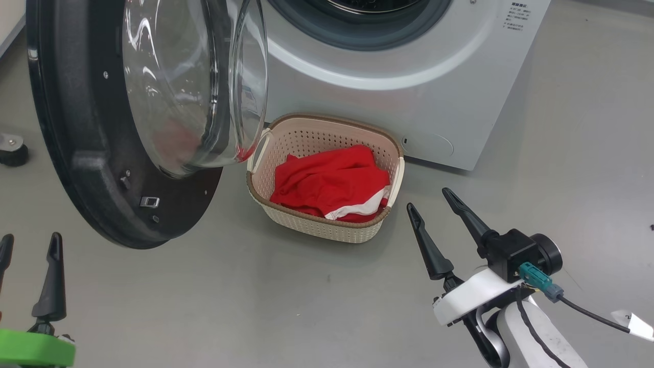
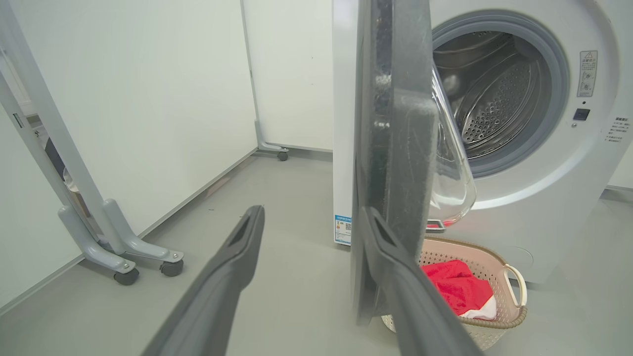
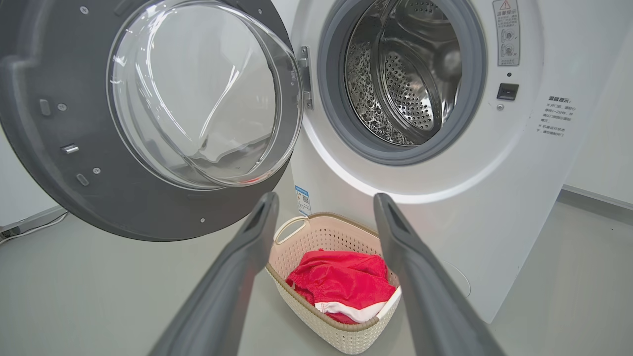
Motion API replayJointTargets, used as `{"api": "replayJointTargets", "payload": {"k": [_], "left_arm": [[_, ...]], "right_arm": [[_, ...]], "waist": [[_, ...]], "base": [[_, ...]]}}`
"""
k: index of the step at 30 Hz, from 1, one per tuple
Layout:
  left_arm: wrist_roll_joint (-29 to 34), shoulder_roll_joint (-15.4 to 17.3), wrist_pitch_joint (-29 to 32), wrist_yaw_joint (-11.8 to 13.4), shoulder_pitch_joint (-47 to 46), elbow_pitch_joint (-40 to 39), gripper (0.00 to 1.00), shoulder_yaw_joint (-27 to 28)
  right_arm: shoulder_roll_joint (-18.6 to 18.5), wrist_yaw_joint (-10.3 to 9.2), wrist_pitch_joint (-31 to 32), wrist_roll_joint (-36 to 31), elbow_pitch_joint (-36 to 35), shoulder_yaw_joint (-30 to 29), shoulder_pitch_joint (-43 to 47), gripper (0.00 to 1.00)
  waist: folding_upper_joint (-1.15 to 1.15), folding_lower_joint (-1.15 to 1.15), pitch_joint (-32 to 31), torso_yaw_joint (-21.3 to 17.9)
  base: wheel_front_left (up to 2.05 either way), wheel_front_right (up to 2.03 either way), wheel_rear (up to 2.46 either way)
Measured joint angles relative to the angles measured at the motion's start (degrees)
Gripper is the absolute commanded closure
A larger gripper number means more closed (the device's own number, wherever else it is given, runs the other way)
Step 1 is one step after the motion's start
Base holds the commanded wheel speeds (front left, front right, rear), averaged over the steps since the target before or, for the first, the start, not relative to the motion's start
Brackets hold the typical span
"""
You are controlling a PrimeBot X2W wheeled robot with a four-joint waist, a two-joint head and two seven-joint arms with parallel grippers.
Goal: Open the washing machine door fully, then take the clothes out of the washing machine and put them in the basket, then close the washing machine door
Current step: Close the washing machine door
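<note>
Pushing the heavy, stiff washing machine door [image 1: 66, 128] by its rim should swing it shut; left gripper [image 1: 30, 240] and right gripper [image 1: 429, 199] gape wide, empty.

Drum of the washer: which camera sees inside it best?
Right wrist view: the drum faces it, nearly whole. In the left wrist view the door hides its left edge; the head view catches its bottom rim.

In the head view the washing machine [image 1: 434, 102] stood upper centre and right, the washing machine door [image 1: 76, 128] swung out at upper left. At centre the basket [image 1: 311, 229] sat on the floor [image 1: 255, 296] before the machine, right of the door, the clothes [image 1: 327, 186] in it.
</note>
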Motion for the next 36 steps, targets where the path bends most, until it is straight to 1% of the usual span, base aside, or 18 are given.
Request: {"api": "replayJointTargets", "payload": {"k": [4,5,6,7,17,23,28,32,34,35,36], "left_arm": [[0.0,0.0,0.0,0.0,0.0,0.2,0.0,0.0],[0.0,0.0,0.0,0.0,0.0,0.3,0.11,0.0],[0.0,0.0,0.0,0.0,0.0,0.3,0.58,-0.1],[-0.1,0.0,0.0,0.0,0.0,0.3,1.0,-0.3],[-0.1,0.5,0.0,0.0,0.0,0.7,1.0,-1.2],[0.0,2.2,0.0,0.0,-0.4,0.8,1.0,-0.8],[-0.2,2.8,0.7,0.0,-2.5,0.6,1.0,0.0],[-3.4,3.0,2.2,0.0,-4.6,0.7,1.0,1.9],[-6.9,2.7,3.4,0.0,-5.9,0.9,1.0,3.7],[-6.9,2.7,3.4,0.0,-5.9,0.9,1.0,3.7],[-11.0,1.7,5.0,0.0,-7.2,1.3,1.0,5.0]], "right_arm": [[0.0,0.0,0.0,0.0,0.0,0.0,0.0,0.0],[0.0,0.0,0.0,0.0,0.0,0.0,0.0,0.0],[0.0,0.0,0.0,0.0,0.0,0.0,0.0,0.0],[0.0,0.0,0.0,0.0,0.0,0.0,0.0,0.0],[0.0,0.01,0.0,0.0,0.0,0.1,0.0,0.0],[0.0,0.02,0.0,0.0,0.1,0.2,0.0,0.0],[0.1,0.05,0.0,0.0,0.3,0.7,0.0,0.0],[0.1,0.19,0.0,0.0,0.3,1.0,0.0,0.0],[0.1,0.19,0.0,0.0,0.4,1.1,0.0,0.0],[0.1,0.19,0.0,0.0,0.4,1.1,0.0,0.0],[0.1,0.2,0.0,0.0,0.4,1.3,0.0,0.0]], "waist": [[0.0,0.0,0.0,0.0],[0.0,0.0,0.0,0.0],[0.0,0.0,0.0,0.0],[0.0,0.0,0.0,0.0],[0.0,0.0,-0.1,-0.1],[0.0,0.0,-0.2,-0.1],[0.0,0.0,-0.3,-0.1],[0.0,0.0,-0.3,0.0],[0.0,0.0,-0.3,0.0],[0.0,0.0,-0.3,0.0],[0.0,0.0,-0.3,-0.1]], "base": [[0.0,0.0,0.0],[0.0,0.0,0.0],[0.0,0.0,0.0],[0.0,0.0,0.0],[0.0,0.0,0.0],[0.0,0.0,0.0],[0.0,0.0,0.0],[0.0,0.0,0.0],[0.0,0.0,0.0],[0.0,0.0,0.0],[0.0,0.0,0.0]]}}
